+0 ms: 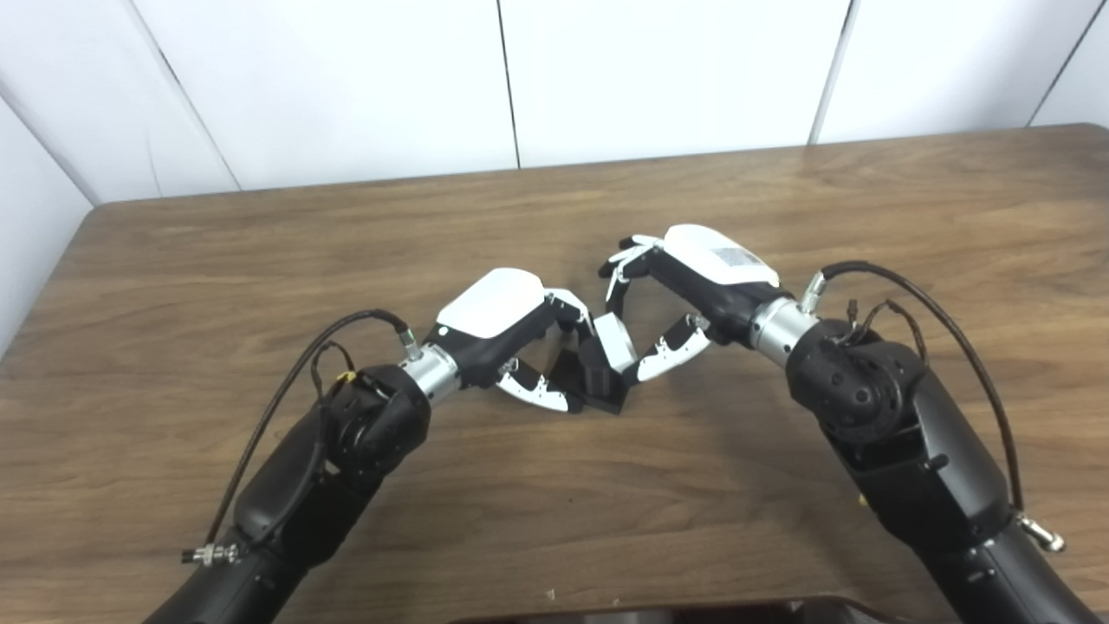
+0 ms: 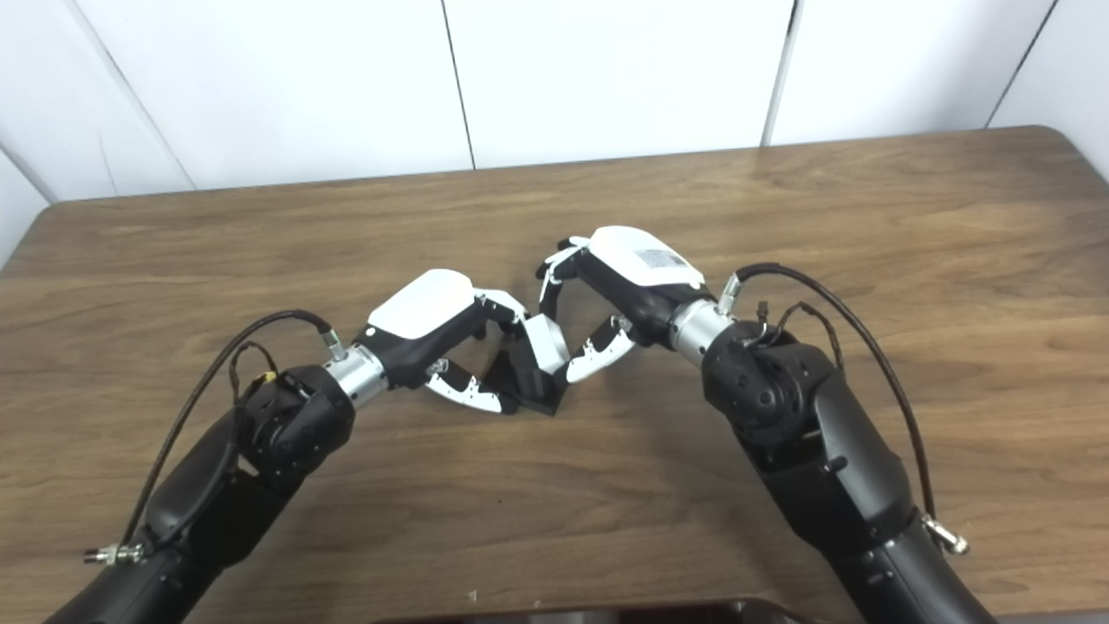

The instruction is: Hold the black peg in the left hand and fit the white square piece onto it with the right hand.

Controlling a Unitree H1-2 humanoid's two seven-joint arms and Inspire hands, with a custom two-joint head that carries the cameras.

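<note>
Left hand (image 1: 507,334): fingers curled around the black peg (image 1: 598,381), thumb underneath, holding it near the middle of the desk (image 1: 260,251), a little toward the front edge.
Black peg: its dark base sits low, at or just above the desk top; I cannot tell whether it touches.
White square piece (image 1: 617,340): tilted, held in the right hand beside the upper end of the peg, between the two hands.
Right hand (image 1: 693,286): thumb tip against the white square piece, the other fingers bent over it from behind; how firm the grip is I cannot tell.
Desk: brown wood, white wall panels behind its far edge.
</note>
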